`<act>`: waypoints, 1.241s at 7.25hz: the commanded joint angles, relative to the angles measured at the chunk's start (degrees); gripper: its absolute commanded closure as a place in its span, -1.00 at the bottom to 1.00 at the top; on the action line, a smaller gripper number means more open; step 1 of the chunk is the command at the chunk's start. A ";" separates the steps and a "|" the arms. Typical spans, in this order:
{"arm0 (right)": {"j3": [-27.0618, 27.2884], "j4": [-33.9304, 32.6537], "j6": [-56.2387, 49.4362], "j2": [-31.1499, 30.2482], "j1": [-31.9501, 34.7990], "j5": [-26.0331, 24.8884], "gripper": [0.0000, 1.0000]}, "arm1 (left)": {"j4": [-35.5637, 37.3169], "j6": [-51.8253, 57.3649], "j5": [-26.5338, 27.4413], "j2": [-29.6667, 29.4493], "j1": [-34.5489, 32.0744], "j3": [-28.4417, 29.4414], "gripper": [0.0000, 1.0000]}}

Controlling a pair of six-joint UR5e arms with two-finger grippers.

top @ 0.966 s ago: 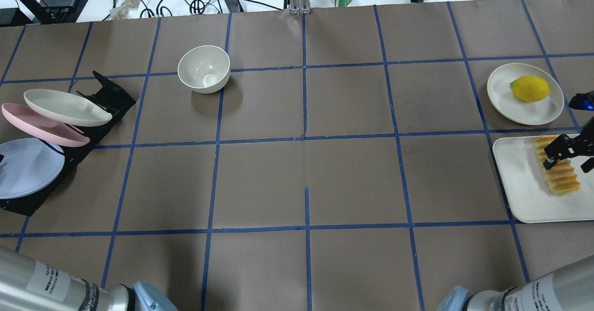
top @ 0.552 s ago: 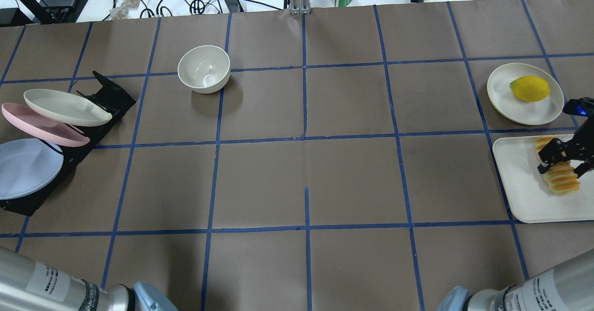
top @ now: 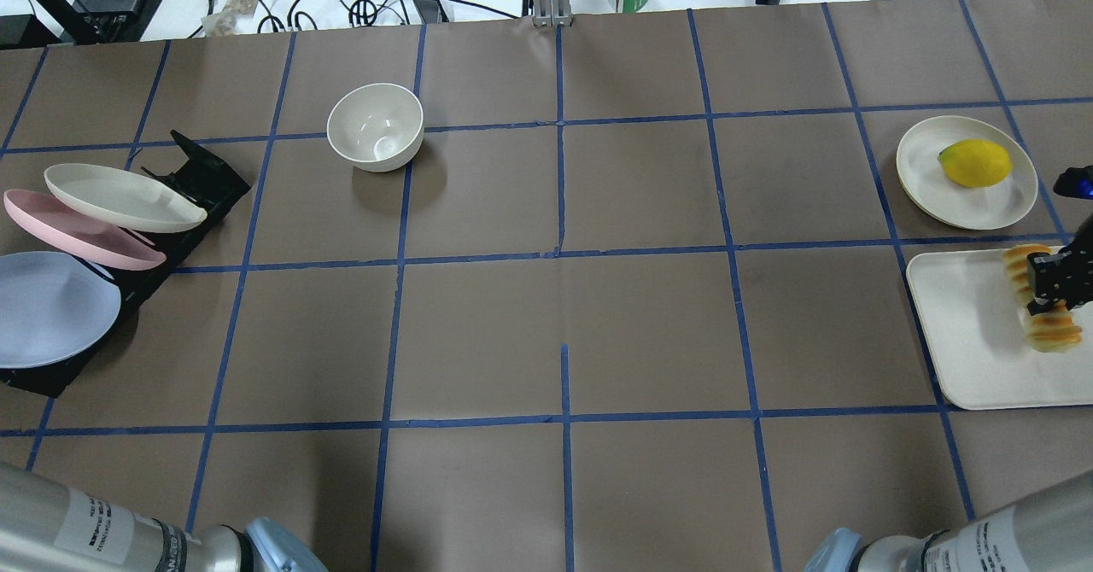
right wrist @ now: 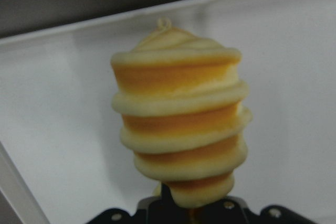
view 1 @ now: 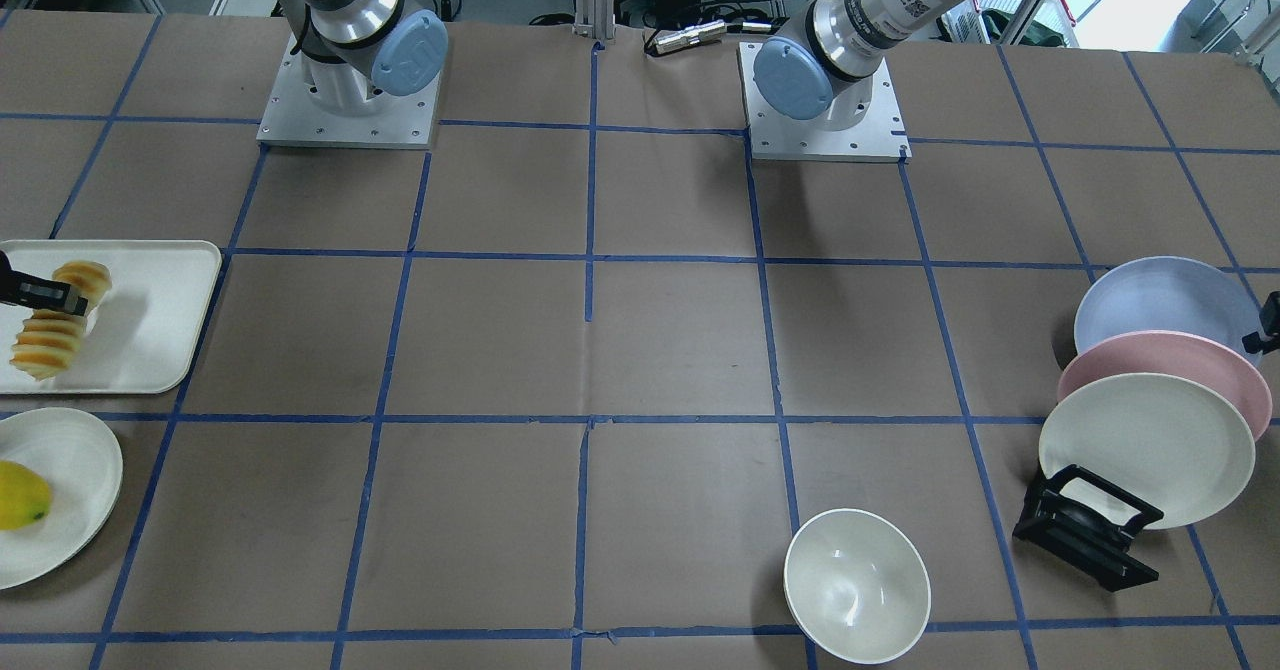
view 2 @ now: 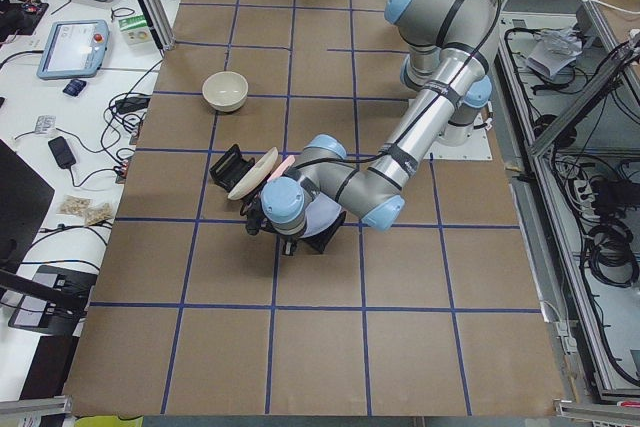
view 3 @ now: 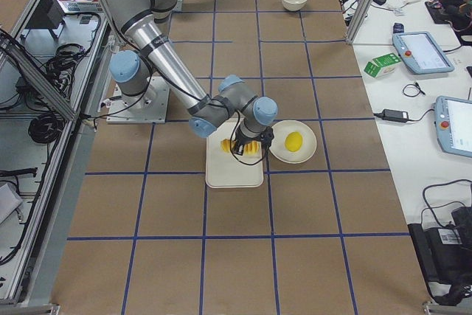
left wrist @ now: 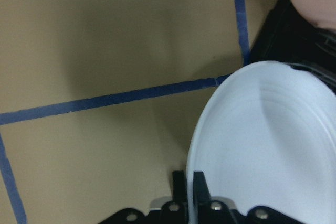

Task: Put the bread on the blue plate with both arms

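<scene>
The bread, a ridged orange-brown loaf, is clamped in my right gripper on the white tray. In the right wrist view the bread sticks out from the shut jaws. In the front view the bread rests on the tray in the right gripper. The blue plate leans in the black rack at the far left. In the left wrist view my left gripper pinches the rim of the blue plate. The plate also shows in the front view.
A pink plate and a cream plate lean in the rack behind the blue one. A white bowl stands at the back left. A lemon lies on a cream plate behind the tray.
My right gripper closed on the bread. The blue plate shifted slightly.
</scene>
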 commanded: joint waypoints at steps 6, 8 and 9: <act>-11.36 21.53 11.40 -12.23 17.20 6.24 1.00 | -14.89 -1.13 0.11 12.56 -3.52 -6.60 1.00; -11.36 21.71 13.24 -12.23 19.04 9.96 1.00 | -14.54 -4.38 -1.38 19.76 -5.83 -17.21 1.00; -11.53 21.71 15.86 -12.84 20.44 10.39 1.00 | -14.28 -7.09 -4.17 22.67 -6.44 -21.36 1.00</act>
